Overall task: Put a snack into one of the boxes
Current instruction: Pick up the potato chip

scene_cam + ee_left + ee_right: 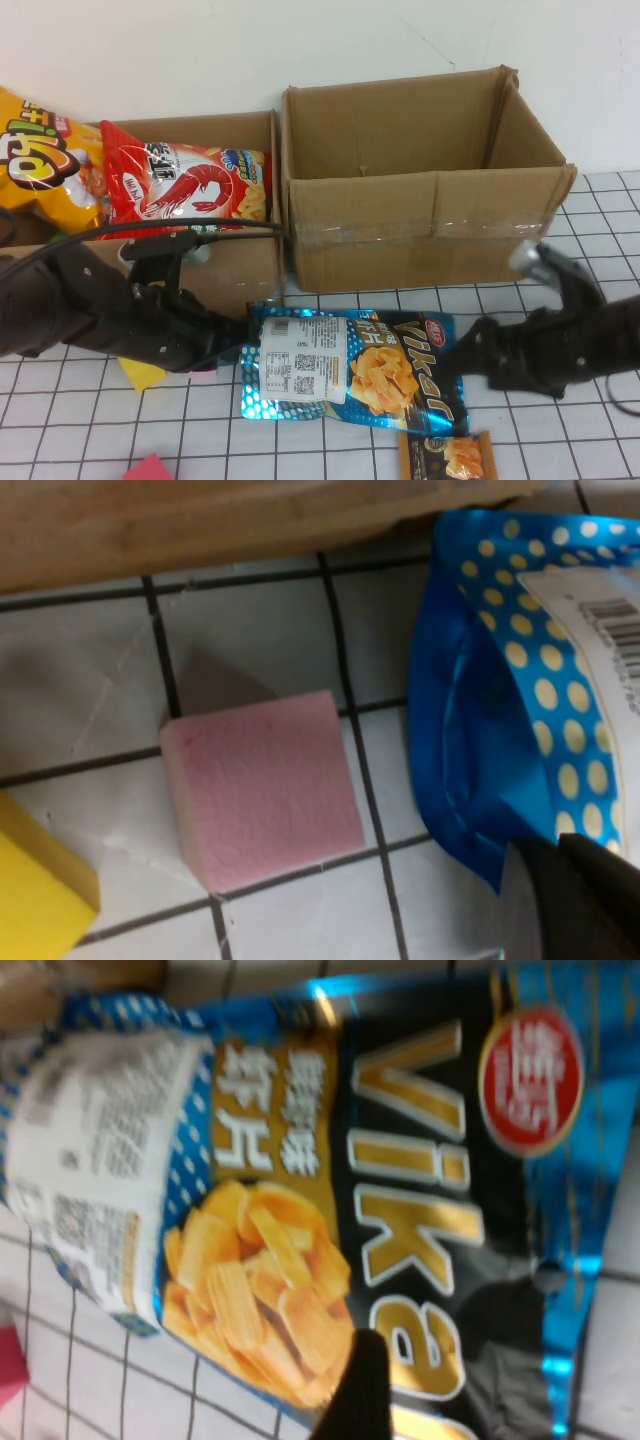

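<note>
A blue Vikan chips bag (350,368) lies flat on the gridded table in front of the two cardboard boxes. My left gripper (243,347) is at the bag's left edge; in the left wrist view its fingertips (585,900) are shut beside the blue dotted edge (480,730). My right gripper (472,362) is at the bag's right end, open, with one finger (350,1395) over the bag's face (400,1180). The left box (235,265) holds a red shrimp-chips bag (190,185) and an orange bag (45,160). The right box (420,240) is open and shows nothing inside.
A small brown snack packet (447,457) lies at the front, under the blue bag's lower edge. A pink foam block (260,785) and a yellow block (40,890) lie beside my left gripper. A pink piece (148,468) lies at the front left.
</note>
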Tool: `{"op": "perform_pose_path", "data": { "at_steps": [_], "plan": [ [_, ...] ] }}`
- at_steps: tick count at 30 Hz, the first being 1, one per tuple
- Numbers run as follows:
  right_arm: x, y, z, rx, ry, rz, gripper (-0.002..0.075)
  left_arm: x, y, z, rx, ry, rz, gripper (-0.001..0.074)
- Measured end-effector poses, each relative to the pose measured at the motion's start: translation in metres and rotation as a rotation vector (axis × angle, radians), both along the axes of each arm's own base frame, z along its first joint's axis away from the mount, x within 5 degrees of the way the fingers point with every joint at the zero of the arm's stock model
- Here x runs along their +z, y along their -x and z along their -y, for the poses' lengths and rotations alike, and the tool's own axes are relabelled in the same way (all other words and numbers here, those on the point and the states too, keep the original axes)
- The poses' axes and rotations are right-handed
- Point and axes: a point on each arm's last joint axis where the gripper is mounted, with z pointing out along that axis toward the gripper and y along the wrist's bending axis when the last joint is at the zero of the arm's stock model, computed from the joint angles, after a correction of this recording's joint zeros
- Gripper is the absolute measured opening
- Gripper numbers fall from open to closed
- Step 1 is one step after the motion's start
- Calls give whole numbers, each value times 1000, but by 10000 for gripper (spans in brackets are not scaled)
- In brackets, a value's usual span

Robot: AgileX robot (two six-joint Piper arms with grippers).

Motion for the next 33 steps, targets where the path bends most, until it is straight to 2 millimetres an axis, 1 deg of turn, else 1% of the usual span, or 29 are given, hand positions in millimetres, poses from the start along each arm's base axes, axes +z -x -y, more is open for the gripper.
{"op": "perform_pose_path", "data": {
  "at_steps": [3,8,11,15,18,21,24,27,28,29,30,31,33],
  "plan": [
    [-14,0,-5,48,-52,-17,643,-3,-2,1,10,0,-2,-2],
    [-24,-4,-14,62,-195,2,644,-9,-3,2,15,0,-13,-2],
    [-27,-5,-17,74,-245,17,644,-12,-5,2,16,-3,-20,-2],
    [-30,-3,-20,135,-274,54,644,-18,-6,2,6,-13,-29,-2],
    [-29,-2,-22,194,-299,102,623,-22,-6,2,0,-18,-38,-2],
    [-26,0,-24,252,-317,157,544,-25,-7,3,-1,-14,-40,-2],
    [-25,0,-24,276,-314,185,424,-24,-7,4,-10,-9,-32,-2],
    [-25,0,-24,283,-312,194,258,-23,-7,4,-17,-8,-25,-2],
    [-25,0,-24,284,-312,195,191,-21,-7,4,-21,-8,-17,-2],
    [-25,0,-25,285,-314,196,127,-17,-6,4,-22,-5,-8,-2],
    [-25,0,-25,286,-315,196,85,-13,-6,4,-24,-2,4,-2],
    [-25,0,-25,289,-319,198,62,-6,-5,4,-30,-3,26,-2],
    [-24,0,-25,291,-320,199,37,9,-1,2,-40,-7,70,-2]
  ]
}}
